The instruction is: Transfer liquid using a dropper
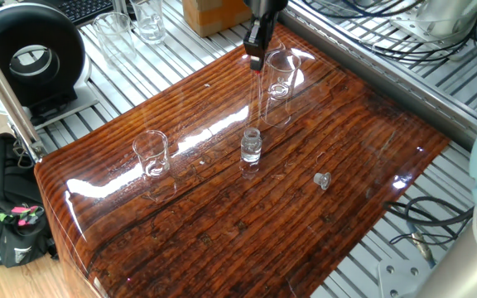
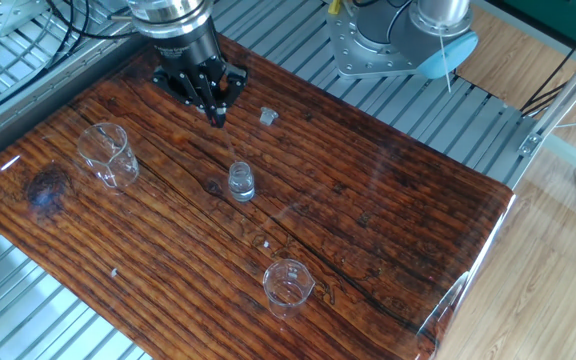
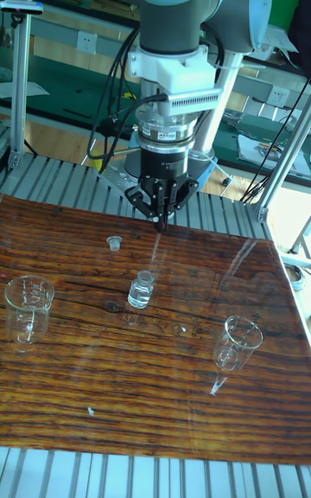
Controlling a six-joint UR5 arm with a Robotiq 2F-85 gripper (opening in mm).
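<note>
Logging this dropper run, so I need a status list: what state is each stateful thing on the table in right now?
gripper: shut on the dropper, raised above the table.
dropper: upright, hanging over the vial, red bulb pinched.
vial: upright, uncapped.
cap: off, lying apart on the wood.
beaker near the table's end: upright; contents cannot be told.
other beaker: upright; contents cannot be told.

The dropper (image 3: pixel 155 249) is thin and clear, and any liquid cannot be made out.
</note>
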